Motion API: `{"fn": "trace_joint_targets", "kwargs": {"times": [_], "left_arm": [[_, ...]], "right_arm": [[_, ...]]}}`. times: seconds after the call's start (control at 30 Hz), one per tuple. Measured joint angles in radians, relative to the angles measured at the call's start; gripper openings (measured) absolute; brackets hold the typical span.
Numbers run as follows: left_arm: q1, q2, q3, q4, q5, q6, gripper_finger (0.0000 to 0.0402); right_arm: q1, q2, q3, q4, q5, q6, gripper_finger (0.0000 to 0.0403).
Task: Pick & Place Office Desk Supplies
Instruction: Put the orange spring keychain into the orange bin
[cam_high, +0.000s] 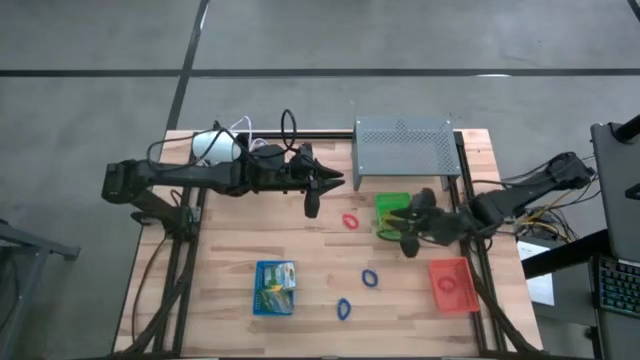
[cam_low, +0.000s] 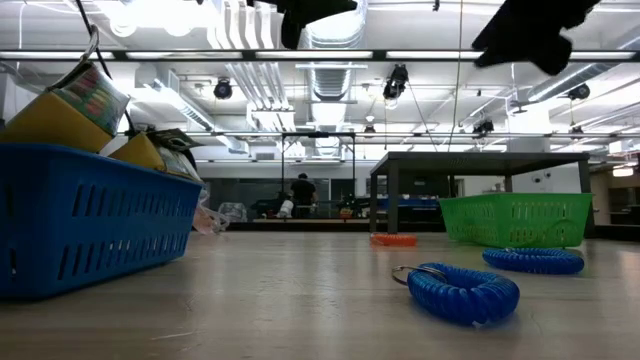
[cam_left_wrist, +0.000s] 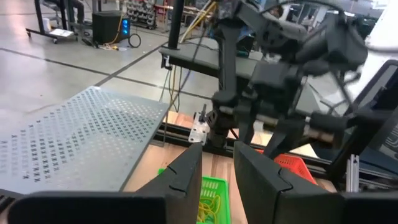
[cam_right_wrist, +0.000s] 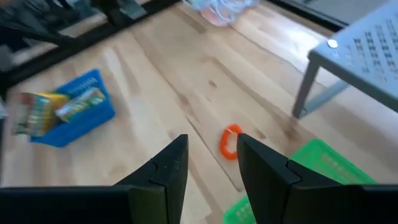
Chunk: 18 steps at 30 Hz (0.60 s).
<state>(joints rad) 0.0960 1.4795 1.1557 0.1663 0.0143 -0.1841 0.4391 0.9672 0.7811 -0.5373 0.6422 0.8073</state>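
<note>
My left gripper (cam_high: 312, 197) hangs open above the table's middle, nothing between its fingers (cam_left_wrist: 217, 180). My right gripper (cam_high: 410, 238) is open too, above the green tray (cam_high: 392, 208), and holds nothing (cam_right_wrist: 211, 163). In the green tray lie yellow rubber bands (cam_left_wrist: 208, 200). A red loop (cam_high: 350, 221) lies flat on the wood between the two grippers (cam_right_wrist: 229, 142). Two blue coiled loops (cam_high: 371, 278) (cam_high: 344, 309) lie nearer the front edge. The blue tray (cam_high: 275, 288) holds green-and-white packets (cam_right_wrist: 79, 104). A red loop lies in the red tray (cam_high: 452, 284).
The grey perforated metal stand (cam_high: 403, 150) stands at the far edge behind the green tray. A white cylinder with cables (cam_high: 214, 147) sits at the far left corner. Bare wood lies between the blue tray and the red loop.
</note>
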Motion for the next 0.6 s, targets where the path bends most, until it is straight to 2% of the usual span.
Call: {"fn": "trace_joint_targets", "kwargs": {"times": [0.13, 0.27, 0.4, 0.53, 0.6], "left_arm": [[0.017, -0.023, 0.000, -0.003, 0.000, 0.000, 0.0098], [0.033, -0.050, 0.000, 0.001, -0.005, 0.001, 0.0098], [0.051, -0.068, 0.000, -0.003, -0.008, 0.001, 0.0098], [0.055, -0.071, 0.000, -0.007, -0.008, 0.001, 0.0098], [0.055, -0.071, 0.000, -0.011, -0.008, 0.001, 0.0098]], "right_arm": [[-0.074, 0.063, -0.001, 0.005, -0.051, -0.028, 0.0132], [-0.126, 0.146, -0.001, 0.084, -0.136, -0.135, 0.0132], [-0.162, 0.237, 0.000, 0.163, -0.224, -0.363, 0.0132], [-0.196, 0.314, 0.013, 0.156, -0.320, -0.633, 0.0132], [-0.214, 0.347, 0.020, 0.154, -0.358, -0.715, 0.0132]]}}
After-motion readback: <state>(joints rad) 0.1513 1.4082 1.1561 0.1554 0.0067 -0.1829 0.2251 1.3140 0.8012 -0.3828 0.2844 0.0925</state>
